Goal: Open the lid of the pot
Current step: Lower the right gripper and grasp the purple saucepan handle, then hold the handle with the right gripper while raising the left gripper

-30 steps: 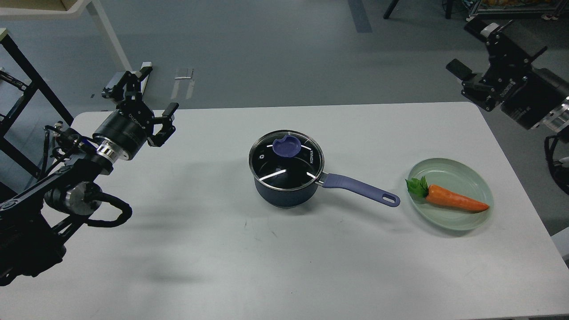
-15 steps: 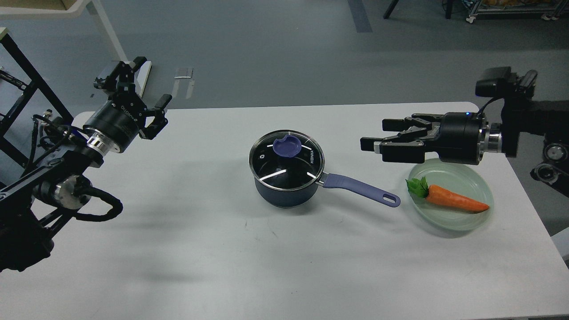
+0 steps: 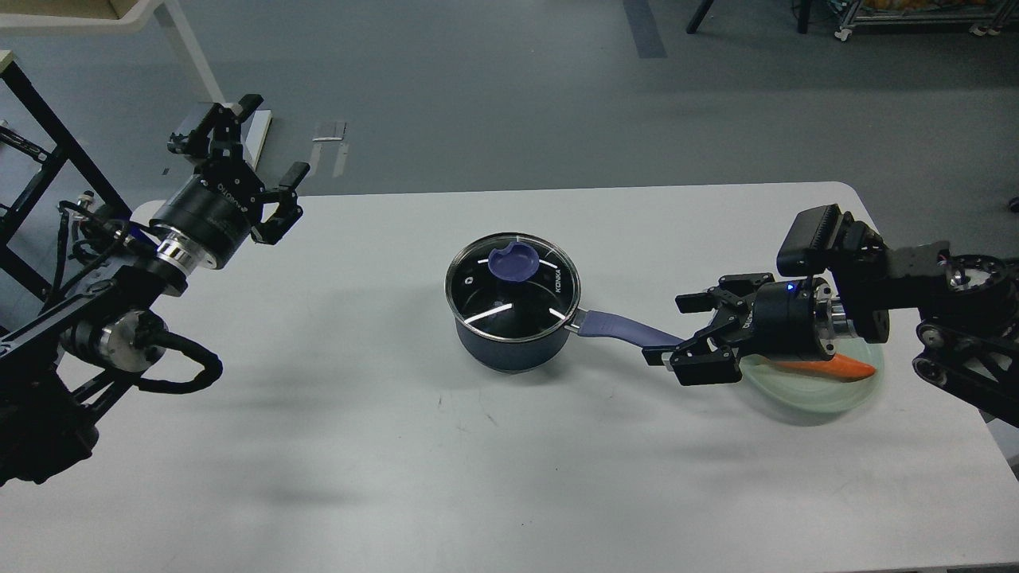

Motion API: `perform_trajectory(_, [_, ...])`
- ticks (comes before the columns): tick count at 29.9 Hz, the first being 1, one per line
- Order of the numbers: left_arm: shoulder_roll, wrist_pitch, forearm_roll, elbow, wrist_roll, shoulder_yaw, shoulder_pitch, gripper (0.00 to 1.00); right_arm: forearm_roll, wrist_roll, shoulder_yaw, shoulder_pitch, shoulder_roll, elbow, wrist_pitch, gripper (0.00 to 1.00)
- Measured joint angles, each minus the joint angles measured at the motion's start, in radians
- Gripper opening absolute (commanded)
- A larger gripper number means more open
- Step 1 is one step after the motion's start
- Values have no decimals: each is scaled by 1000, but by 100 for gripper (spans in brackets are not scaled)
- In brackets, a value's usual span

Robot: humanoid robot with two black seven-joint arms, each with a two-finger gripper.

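The dark navy pot (image 3: 509,346) stands at the table's middle. The clear glass lid (image 3: 549,298) with its purple-blue knob (image 3: 512,263) sits shut on it. The pot's long purple-blue handle (image 3: 617,326) points right. My right gripper (image 3: 675,330) is open, low over the table, with its fingers on either side of the handle's far end, which it hides. My left gripper (image 3: 271,139) is open and empty, raised over the table's far left corner, well away from the pot.
A pale green plate (image 3: 804,396) with an orange carrot (image 3: 852,368) lies at the right, mostly covered by my right wrist. The white table (image 3: 478,477) has its right edge just past the plate. A black frame (image 3: 32,175) stands at the far left.
My right gripper has come down and to the left, from above the plate to the end of the pot handle. My left gripper has hardly moved. The pot and lid have not moved.
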Motion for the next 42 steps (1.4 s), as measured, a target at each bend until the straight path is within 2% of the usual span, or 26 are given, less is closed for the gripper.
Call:
perform_trajectory(13, [-2,-1,1,0,0,3,0,99,-78,0,-48,20,76,-81,1,84])
perform_trajectory(24, [1,-1,1,0,0,3,2,99,-78,0,-94,50,155,-152,0,67])
perform_trajectory(34, [2,0,1,0,0,4,0,99,-78,0,-98,60,164,-161,0,55])
perform_trajectory(42, [3,-7,1,0,0,4,0,99,-78,0,-98,63,159,-166,0,51])
